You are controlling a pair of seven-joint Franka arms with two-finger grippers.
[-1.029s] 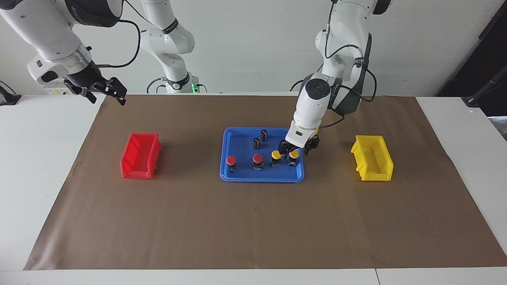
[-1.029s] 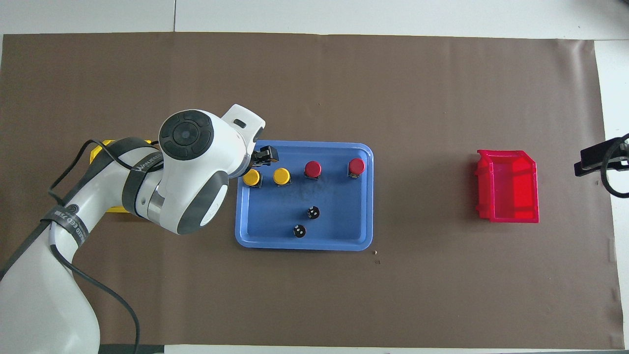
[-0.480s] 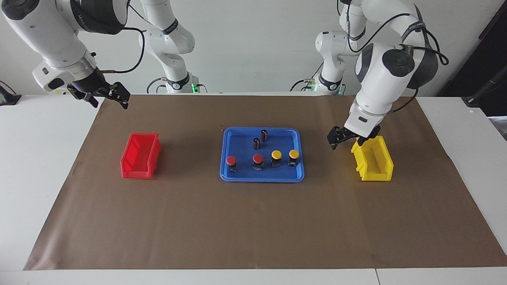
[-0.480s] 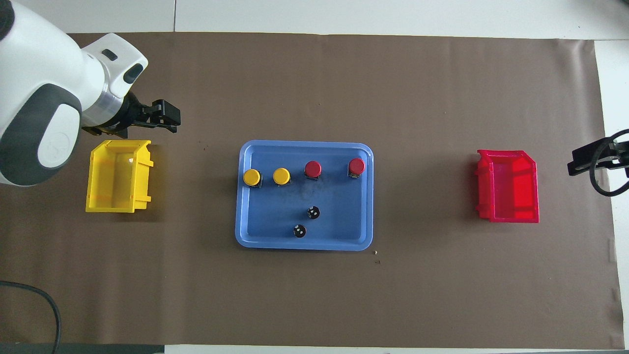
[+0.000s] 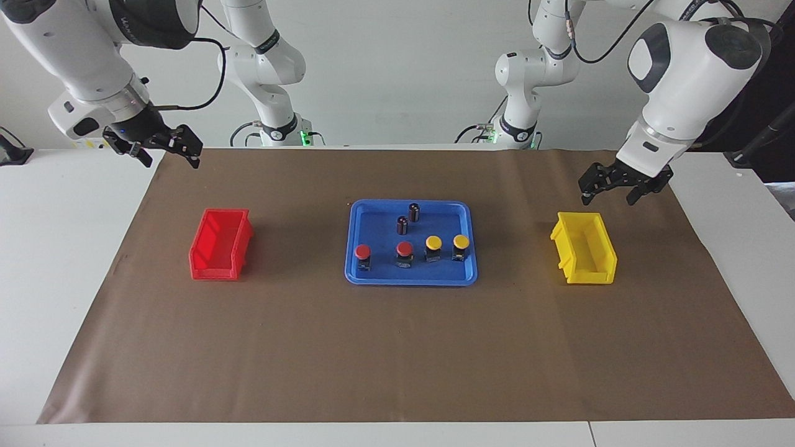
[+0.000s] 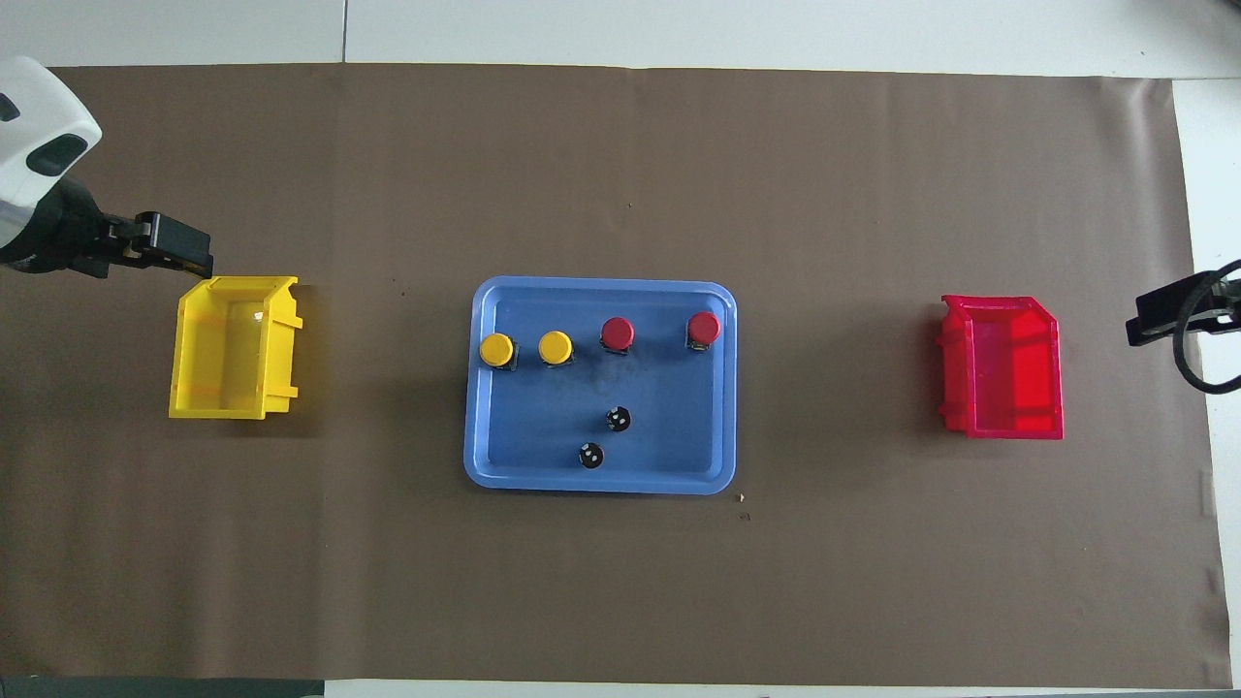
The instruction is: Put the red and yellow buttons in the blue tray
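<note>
Four buttons stand in a row in the blue tray [image 5: 379,226] [image 6: 543,417], along the side farther from the robots: two red buttons [image 5: 363,251] [image 5: 404,249] [image 6: 617,333] [image 6: 704,328] and two yellow buttons [image 5: 433,242] [image 5: 461,241] [image 6: 496,349] [image 6: 556,347]. My left gripper [image 5: 608,197] [image 6: 189,254] hangs open and empty in the air by the yellow bin, well away from the tray. My right gripper [image 5: 169,160] [image 6: 1154,325] waits open and empty over the paper's edge at the right arm's end.
Two dark capless cylinders [image 5: 414,212] [image 5: 402,225] stand in the tray, nearer the robots than the buttons. A red bin [image 5: 220,245] [image 6: 999,368] sits toward the right arm's end, a yellow bin [image 5: 584,248] [image 6: 233,347] toward the left arm's end. Brown paper covers the table.
My left gripper has left the yellow buttons in the tray, risen and swung out to the yellow bin. The buttons stayed put. The right gripper barely shifted.
</note>
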